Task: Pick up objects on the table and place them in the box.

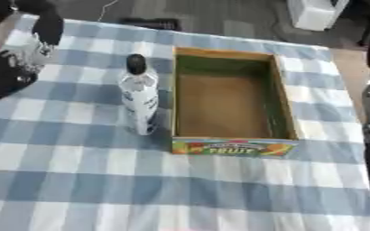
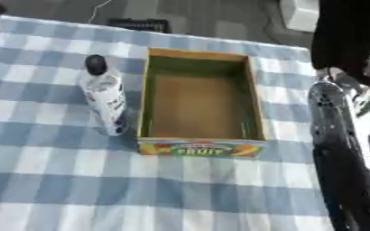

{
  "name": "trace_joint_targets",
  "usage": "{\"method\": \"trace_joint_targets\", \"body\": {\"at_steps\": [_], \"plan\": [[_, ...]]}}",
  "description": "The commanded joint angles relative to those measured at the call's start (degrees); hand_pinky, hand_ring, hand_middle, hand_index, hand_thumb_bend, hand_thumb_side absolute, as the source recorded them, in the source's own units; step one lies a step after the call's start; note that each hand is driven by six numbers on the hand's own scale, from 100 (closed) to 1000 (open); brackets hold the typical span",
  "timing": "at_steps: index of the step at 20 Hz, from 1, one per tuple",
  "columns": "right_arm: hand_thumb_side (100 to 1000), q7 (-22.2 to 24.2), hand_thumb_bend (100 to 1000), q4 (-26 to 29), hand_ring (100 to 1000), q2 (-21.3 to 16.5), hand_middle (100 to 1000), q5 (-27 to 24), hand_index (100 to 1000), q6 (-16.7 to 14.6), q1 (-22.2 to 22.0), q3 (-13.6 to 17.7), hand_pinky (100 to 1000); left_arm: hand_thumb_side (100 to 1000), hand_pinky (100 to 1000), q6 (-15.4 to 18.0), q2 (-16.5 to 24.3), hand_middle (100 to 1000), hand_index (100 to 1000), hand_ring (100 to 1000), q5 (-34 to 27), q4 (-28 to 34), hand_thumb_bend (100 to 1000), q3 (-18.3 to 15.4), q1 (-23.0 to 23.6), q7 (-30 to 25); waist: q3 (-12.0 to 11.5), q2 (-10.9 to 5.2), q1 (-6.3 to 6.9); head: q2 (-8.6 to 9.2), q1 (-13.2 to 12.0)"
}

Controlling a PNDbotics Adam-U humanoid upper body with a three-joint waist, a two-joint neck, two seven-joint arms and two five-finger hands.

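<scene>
A white bottle [image 1: 140,97] with a black cap stands upright on the checked cloth, just left of the box. The open cardboard box [image 1: 234,147] has a "FRUIT" label on its near wall, and only its bare brown floor shows inside. My left hand [image 1: 24,53] hovers at the upper left, well away from the bottle; its black and silver parts are blurred. My right arm runs down the right edge, and the right hand [image 2: 360,189] is a dark shape high above the table, holding nothing that I can see.
The blue and white checked tablecloth [image 1: 77,180] covers most of the table. Beyond its far edge, a white object [image 1: 314,12] and a dark flat thing [image 1: 150,22] lie on the floor.
</scene>
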State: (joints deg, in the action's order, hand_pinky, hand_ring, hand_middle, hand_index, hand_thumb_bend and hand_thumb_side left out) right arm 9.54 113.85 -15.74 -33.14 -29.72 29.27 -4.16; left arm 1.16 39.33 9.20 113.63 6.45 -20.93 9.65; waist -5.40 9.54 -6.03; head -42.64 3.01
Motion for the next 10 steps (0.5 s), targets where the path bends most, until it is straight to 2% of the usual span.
{"method": "trace_joint_targets", "body": {"at_steps": [1, 6, 10], "plan": [[792, 0.0, 100, 0.7, 431, -0.6, 518, -0.2, 658, 0.2, 0.8, 0.2, 401, 716, 656, -0.9, 1.9, 862, 1000, 636, -0.8, 1.0, 327, 0.2, -1.1, -2.3, 0.2, -0.98, 0.71, -0.25, -0.5], [793, 0.2, 100, 0.7, 431, -0.5, 517, -0.4, 658, 0.2, 0.8, 0.1, 401, 728, 665, -3.4, 0.6, 870, 1000, 641, -0.6, 1.0, 332, 1.7, -2.3, -5.3, 0.4, -1.01, 0.68, -0.16, -1.1], [793, 0.3, 100, 0.7, 432, -0.4, 518, -0.5, 659, 0.3, 0.8, 0.1, 402, 712, 668, -4.5, -1.4, 865, 1000, 646, 0.0, 1.0, 348, 2.4, -3.4, -4.1, 0.5, -0.99, 0.6, -0.09, -1.5]]}}
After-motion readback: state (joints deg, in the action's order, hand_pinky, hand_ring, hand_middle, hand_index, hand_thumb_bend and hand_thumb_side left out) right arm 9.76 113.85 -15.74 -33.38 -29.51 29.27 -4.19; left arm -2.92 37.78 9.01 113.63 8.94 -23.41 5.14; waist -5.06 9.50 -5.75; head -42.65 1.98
